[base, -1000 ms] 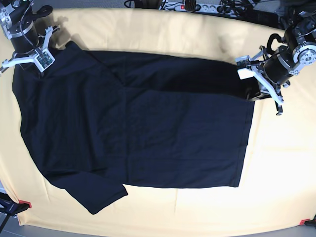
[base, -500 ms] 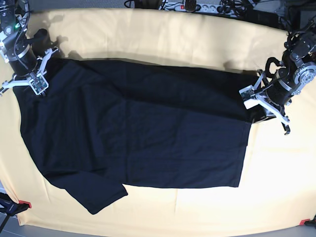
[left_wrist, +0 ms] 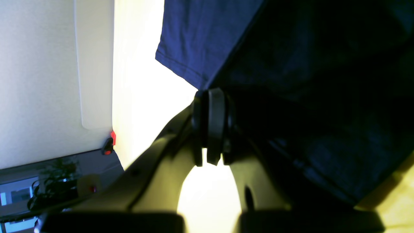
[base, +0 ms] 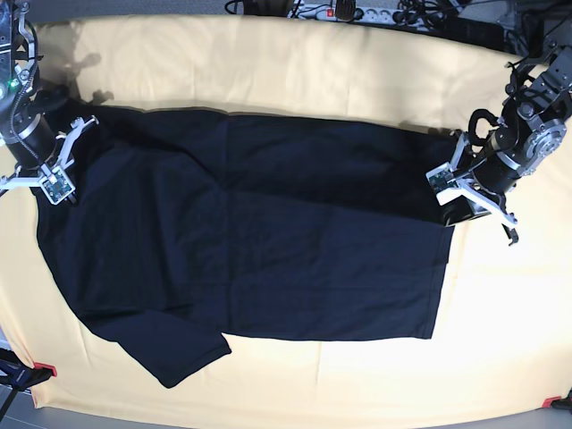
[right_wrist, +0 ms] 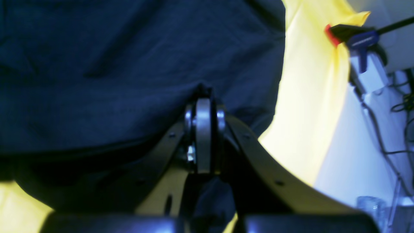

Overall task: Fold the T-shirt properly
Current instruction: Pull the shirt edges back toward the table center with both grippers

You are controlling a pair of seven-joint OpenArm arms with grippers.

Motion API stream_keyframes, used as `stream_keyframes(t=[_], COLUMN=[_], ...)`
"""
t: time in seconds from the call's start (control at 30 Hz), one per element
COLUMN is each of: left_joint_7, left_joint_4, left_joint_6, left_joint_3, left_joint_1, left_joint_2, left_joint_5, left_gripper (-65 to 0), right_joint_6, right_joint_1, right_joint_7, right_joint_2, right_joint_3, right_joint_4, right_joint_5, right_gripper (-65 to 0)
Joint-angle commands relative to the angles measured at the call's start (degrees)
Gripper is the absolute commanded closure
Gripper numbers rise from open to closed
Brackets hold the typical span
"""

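Note:
The dark navy T-shirt (base: 268, 241) lies spread on the yellow-covered table, with one sleeve at the front left. My left gripper (base: 453, 198) is at the shirt's right end, shut on its far corner. In the left wrist view the closed left gripper (left_wrist: 210, 97) pinches the hem of the shirt (left_wrist: 307, 81). My right gripper (base: 55, 186) is at the shirt's left end, shut on cloth. In the right wrist view the right gripper (right_wrist: 203, 97) is closed on a fold of the shirt (right_wrist: 113, 64). No logo shows.
The yellow cloth (base: 313, 54) covers the table and is held by red clamps at the front corners (base: 45, 369) (base: 551, 401). A clamp (right_wrist: 352, 37) shows at a table corner. Cables and a power strip (base: 349, 11) lie beyond the far edge.
Both grippers have moved toward the front of the table, pulling the shirt's far edge with them. Both have stayed shut on the cloth.

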Motion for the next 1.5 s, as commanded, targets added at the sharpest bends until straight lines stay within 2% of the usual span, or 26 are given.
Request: stream_keyframes(t=[0.0, 0.13, 0.3, 0.43, 0.6, 0.73, 0.83, 0.93, 1.17, 1.2, 1.27, 1.33, 1.4, 1.47], left_joint_7=[-0.7, -0.7, -0.7, -0.6, -0.4, -0.4, -0.4, -0.4, 0.2, 0.2, 0.2, 0.2, 0.3, 0.3], left_joint_4=[0.5, 0.5, 0.5, 0.5, 0.5, 0.5, 0.5, 0.5, 0.5, 0.5, 0.5, 0.5, 0.5, 0.5], left_joint_6=[0.9, 0.9, 0.9, 0.9, 0.9, 0.9, 1.0, 1.0, 10.6, 11.3, 12.2, 14.2, 17.0, 18.6], left_joint_3=[-0.7, -0.7, -0.7, -0.7, -0.7, -0.7, -0.7, -0.7, -0.7, -0.7, -0.7, -0.7, -0.7, -0.7], left_joint_1=[-0.8, -0.8, -0.8, -0.8, -0.8, -0.8, -0.8, -0.8, -0.9, -0.8, -0.8, -0.8, -0.8, -0.8], left_joint_2=[-1.1, -1.1, -1.1, -1.1, -1.1, -1.1, -1.1, -1.1, -1.1, -1.1, -1.1, -1.1, -1.1, -1.1], left_joint_5=[0.4, 0.4, 0.4, 0.4, 0.4, 0.4, 0.8, 0.8, 0.8, 0.8, 0.8, 0.1, -0.3, -0.3], left_gripper=[0.0, 0.0, 0.0, 0.0, 0.0, 0.0, 0.0, 0.0, 0.0, -4.1, -19.7, -32.0, -35.4, -35.4], right_joint_6=[-0.6, -0.2, 0.1, -0.5, -6.6, -6.3, -8.9, -9.3, -9.9, -11.4, -14.3, -15.7, -16.7, -17.9], right_joint_1=[0.3, 0.3, 0.6, 0.8, 0.7, 0.7, 0.8, 0.8, 0.9, 0.9, 0.9, 0.9, 0.9, 1.0], right_joint_7=[1.3, 1.3, 1.4, 1.4, 1.3, 1.4, 1.4, 1.8, 4.3, 4.3, 4.3, 4.3, 4.1, 2.8], right_joint_2=[1.7, 3.3, 5.7, 6.0, 6.0, 5.7, 5.7, 5.7, 5.7, 5.7, 5.7, 5.7, 5.7, 5.7], right_joint_3=[0.5, 0.3, -1.4, -2.4, -2.4, -2.4, -2.4, -2.4, -2.4, -2.4, -2.4, -2.4, -2.4, -2.4], right_joint_4=[0.7, 0.7, 0.7, 0.7, 0.6, 0.6, 0.6, 0.6, 0.6, 0.6, 0.6, 0.7, 0.7, 0.7], right_joint_5=[1.0, 4.5, 4.4, 4.4, 1.3, 1.4, 1.4, 1.4, 1.0, 1.0, 1.0, 1.0, 1.0, 1.0], right_gripper=[0.0, 0.0, 0.0, 0.0, 0.0, 0.0, 0.0, 0.0, 0.0, -5.3, -22.4, -36.9, -42.1, -42.0])
